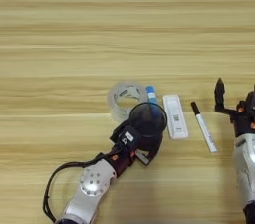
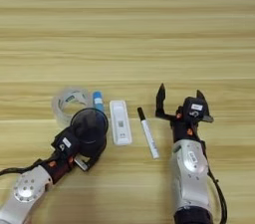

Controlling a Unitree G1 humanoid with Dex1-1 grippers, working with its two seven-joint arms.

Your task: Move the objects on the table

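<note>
Light wood-grain bench (image 2: 129, 29) with horizontal plank stripes fills both views; its far half carries nothing, and the small objects lie in a row in the near half.

From the robot's left to its right the row runs as follows. A clear tape roll (image 2: 67, 102) lies flat. A blue tube (image 2: 97, 100) lies just beside the roll's right side, its near end hidden behind the cup. A white test cassette (image 2: 120, 122) lies flat with its long axis running away from the robot. A slim white marker (image 2: 148, 138) lies with its black cap at the far end and its body angled slightly toward the right.

The left gripper (image 2: 85, 144) enters from the lower left and holds a dark see-through plastic cup (image 2: 89, 125). The cup is tipped so that its round mouth faces the camera, and it sits just in front of the tape roll and the tube, left of the cassette. The black fingers are closed about the cup's lower wall.

The right gripper (image 2: 180, 99) stands just right of the marker, apart from it. Its two black fingers (image 2: 160, 99) point away from the robot, spread wide and holding nothing.
</note>
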